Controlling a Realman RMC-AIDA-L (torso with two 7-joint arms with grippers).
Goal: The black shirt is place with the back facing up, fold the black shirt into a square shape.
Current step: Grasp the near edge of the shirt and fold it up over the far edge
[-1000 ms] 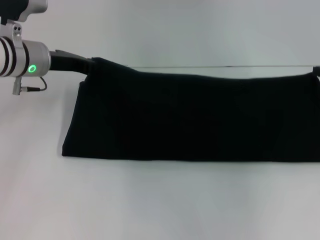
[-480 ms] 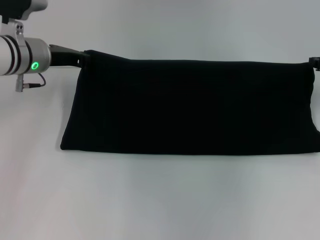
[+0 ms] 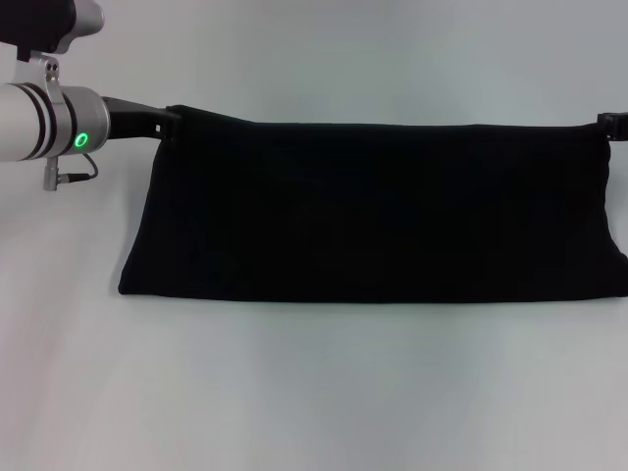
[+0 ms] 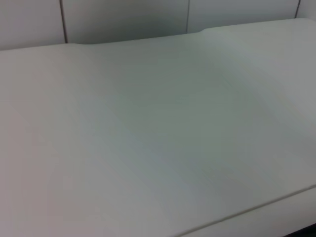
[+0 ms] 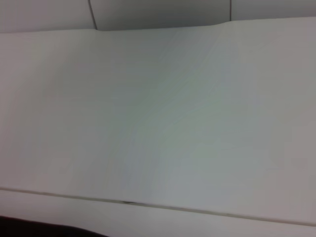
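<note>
Two grippers at shirt top corners, left gripper clamped on left corner, right gripper pinching right corner, shirt folded into wide band, lower edge resting on desk.

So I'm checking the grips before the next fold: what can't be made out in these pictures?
- Left pincer, head view: its tips merge with the black shirt, so the grip is unclear.
- Right pincer, head view: cut off by the picture's edge; only a sliver shows.
- Shirt's right end, head view: runs out of frame.
- Both wrist views: mostly bare table; just a strip of shirt at the bottom edge, no fingers.
</note>
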